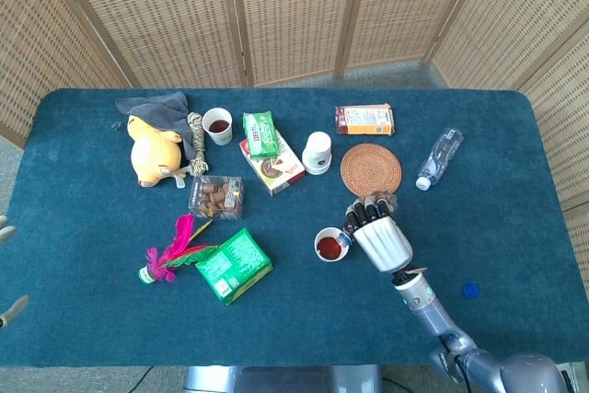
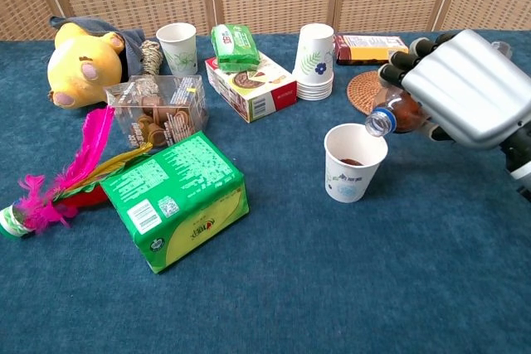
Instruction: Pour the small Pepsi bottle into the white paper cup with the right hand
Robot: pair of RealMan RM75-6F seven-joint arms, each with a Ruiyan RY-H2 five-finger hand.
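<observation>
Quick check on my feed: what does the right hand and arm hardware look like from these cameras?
The right hand has a ribbed silver-grey back shell and black fingers. Its wrist is silver with a thin orange ring and a teal band, leading into a grey forearm. No loose cables visible.

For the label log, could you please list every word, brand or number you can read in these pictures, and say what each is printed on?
None can be read for certain.
Green cardboard box: white print and a yellow logo, too small.
Green snack packet: blurred.
Red and white biscuit box: blurred.
Orange wrapped packet: blurred.
White paper cup: a green motif only.
Small Pepsi bottle in the right hand: label hidden.
</observation>
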